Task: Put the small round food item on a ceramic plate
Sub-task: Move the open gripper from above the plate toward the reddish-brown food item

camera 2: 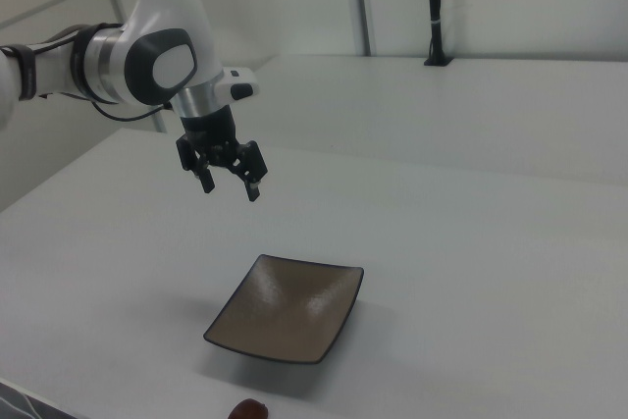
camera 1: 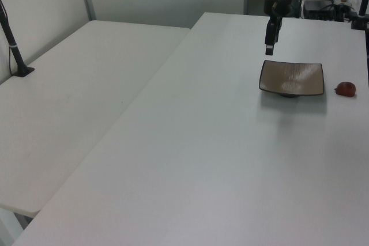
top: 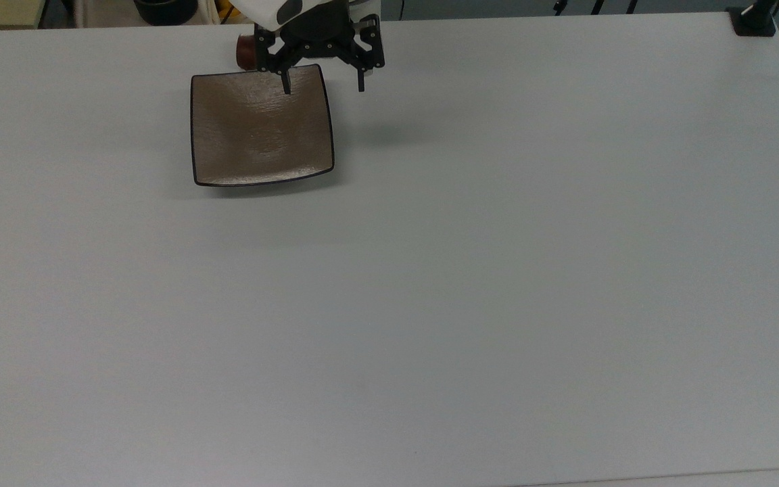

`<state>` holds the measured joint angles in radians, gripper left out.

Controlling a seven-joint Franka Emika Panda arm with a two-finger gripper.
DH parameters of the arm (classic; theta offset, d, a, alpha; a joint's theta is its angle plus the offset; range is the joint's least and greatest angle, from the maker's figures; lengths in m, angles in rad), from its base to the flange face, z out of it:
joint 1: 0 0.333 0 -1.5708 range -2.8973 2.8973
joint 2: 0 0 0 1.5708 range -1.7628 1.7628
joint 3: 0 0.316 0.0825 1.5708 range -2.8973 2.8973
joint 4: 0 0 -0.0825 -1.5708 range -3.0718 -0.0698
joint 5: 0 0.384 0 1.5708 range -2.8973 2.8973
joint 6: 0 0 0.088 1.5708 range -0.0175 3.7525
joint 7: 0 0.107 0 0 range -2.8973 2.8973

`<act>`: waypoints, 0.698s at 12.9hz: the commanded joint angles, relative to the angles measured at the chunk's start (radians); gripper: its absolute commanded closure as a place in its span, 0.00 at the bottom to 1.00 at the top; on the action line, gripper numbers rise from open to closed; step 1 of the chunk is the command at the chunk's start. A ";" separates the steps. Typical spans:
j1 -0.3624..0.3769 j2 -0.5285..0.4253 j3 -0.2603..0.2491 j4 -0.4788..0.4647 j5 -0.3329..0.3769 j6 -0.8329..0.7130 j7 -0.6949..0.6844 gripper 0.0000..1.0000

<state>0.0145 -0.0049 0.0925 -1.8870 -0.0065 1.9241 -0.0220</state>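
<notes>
Above the white worktop (camera 2: 471, 272), the Panda arm (camera 2: 147, 61) reaches out roughly level in the right view, its wrist turned straight down. The gripper (camera 2: 228, 183) hangs in the air over the far edge of the square brown ceramic plate (camera 2: 287, 308), well clear of it. Its fingers (top: 361, 81) are spread wide and hold nothing. The small round food item (camera 1: 346, 89) lies on the worktop just beside the plate, at the left view's right, apparently not touching its rim. In the top view it is partly hidden behind the gripper.
</notes>
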 commanded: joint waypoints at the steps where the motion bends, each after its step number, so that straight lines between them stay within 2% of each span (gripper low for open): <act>1: -0.017 0.000 -0.017 0.023 0.002 -0.055 -0.029 0.00; 9: -0.018 0.003 -0.017 0.032 0.002 -0.063 -0.029 0.00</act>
<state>-0.0100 -0.0069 0.0841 -1.8827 -0.0064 1.8947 -0.0308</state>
